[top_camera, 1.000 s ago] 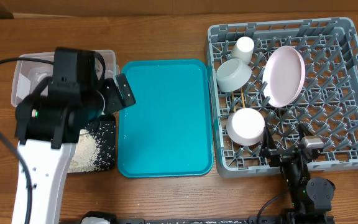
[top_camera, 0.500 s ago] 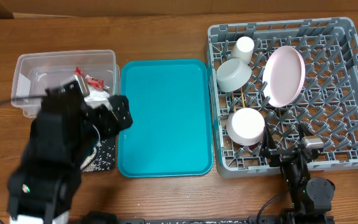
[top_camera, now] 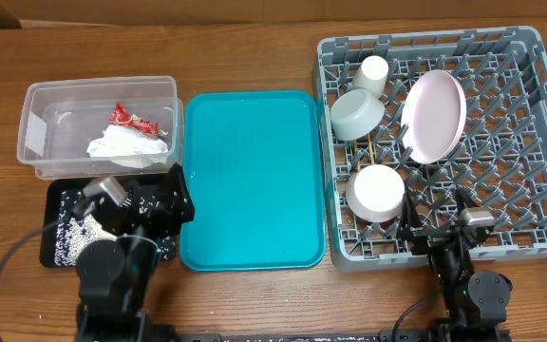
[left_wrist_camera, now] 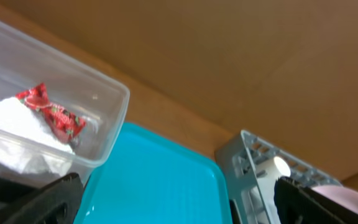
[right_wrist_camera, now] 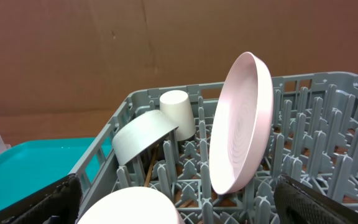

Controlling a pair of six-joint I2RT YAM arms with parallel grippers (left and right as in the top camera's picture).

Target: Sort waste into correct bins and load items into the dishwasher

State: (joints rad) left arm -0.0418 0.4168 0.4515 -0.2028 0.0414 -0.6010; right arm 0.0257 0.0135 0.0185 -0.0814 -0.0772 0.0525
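Note:
The clear tub point(top_camera: 36, 104) holds the crumpled napkin point(top_camera: 126, 144) and the red wrapper point(top_camera: 131, 119); both also show in the left wrist view, napkin point(left_wrist_camera: 11, 134) and wrapper point(left_wrist_camera: 51, 113). Rice scraps point(top_camera: 72, 233) lie on the black tray point(top_camera: 53, 199). The grey dish rack point(top_camera: 530, 133) holds the white cup point(top_camera: 373, 73), grey-green bowl point(top_camera: 356, 114), pink plate point(top_camera: 435, 116), white bowl point(top_camera: 376, 192) and chopsticks point(top_camera: 373, 152). My left gripper point(top_camera: 174, 195) is open and empty over the black tray's right end. My right gripper point(top_camera: 437, 226) is open and empty at the rack's front edge.
The large teal tray point(top_camera: 254, 180) lies between the bins and the rack with nothing on it. In the right wrist view the plate point(right_wrist_camera: 241, 124) stands on edge behind the white bowl point(right_wrist_camera: 135, 208). Both arm bases sit at the table's front edge.
My left arm has drawn back from above the clear tub to over the black tray, uncovering the tub with the napkin and wrapper. The right arm has not moved.

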